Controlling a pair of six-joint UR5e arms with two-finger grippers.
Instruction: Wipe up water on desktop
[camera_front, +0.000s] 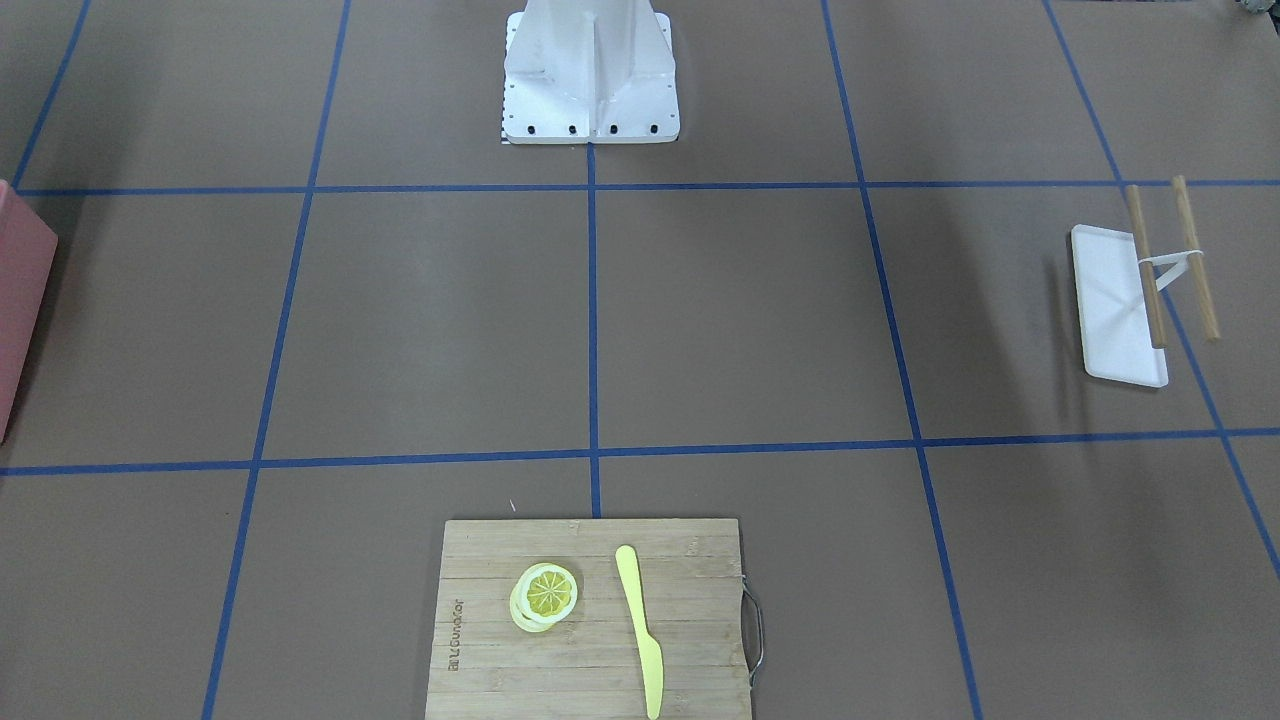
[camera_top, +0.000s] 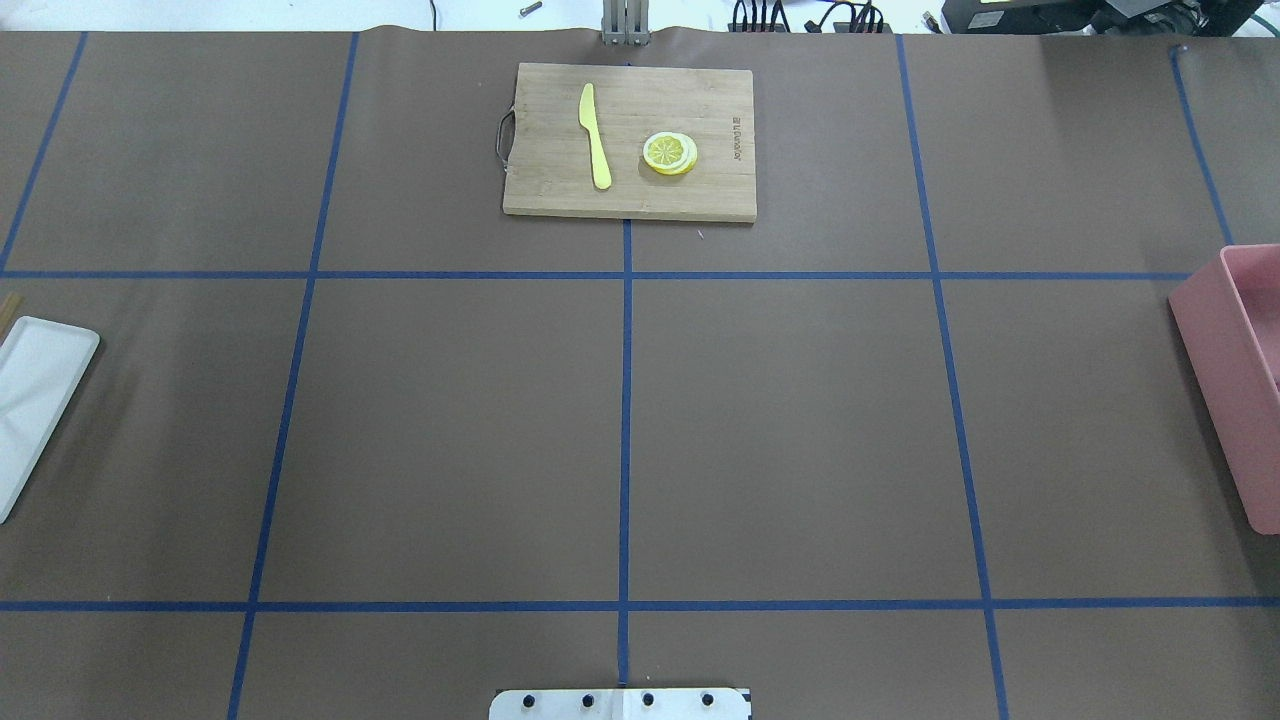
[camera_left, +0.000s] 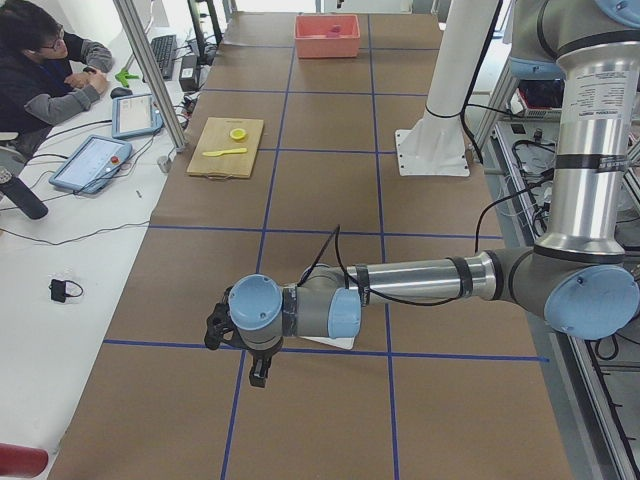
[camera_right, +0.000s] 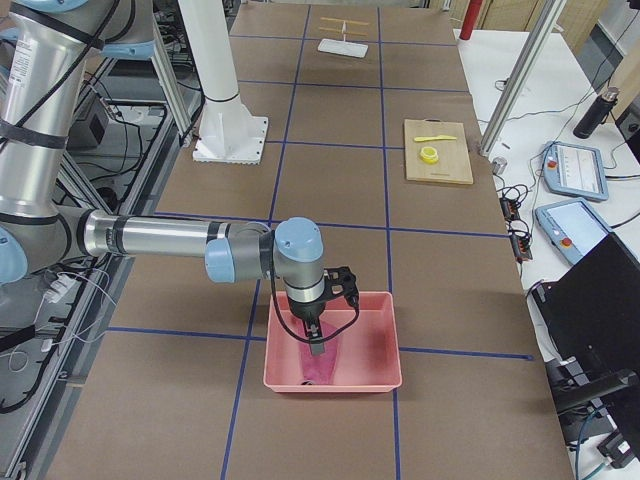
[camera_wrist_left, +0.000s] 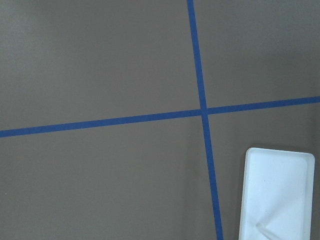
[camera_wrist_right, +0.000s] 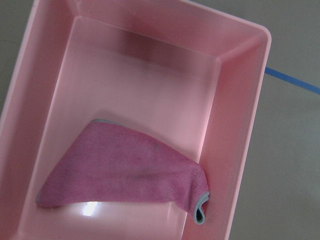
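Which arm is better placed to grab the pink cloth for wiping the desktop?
Right. The right tool hangs directly over the pink bin holding the pink cloth. The left tool is at the table's opposite end, by the white tray.

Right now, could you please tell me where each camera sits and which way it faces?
Front-facing: across the table, looking down toward the robot's pedestal; no arms.
Overhead: behind the robot, looking forward toward the cutting board; only the pedestal's edge.
Exterior left: table's end, looking along it; left gripper over the desktop.
Exterior right: opposite end; right gripper over the pink bin.
Left wrist: down on the white tray; no gripper.
Right wrist: down on the pink cloth; no gripper.
Shared: front-facing and overhead both show the cutting board.
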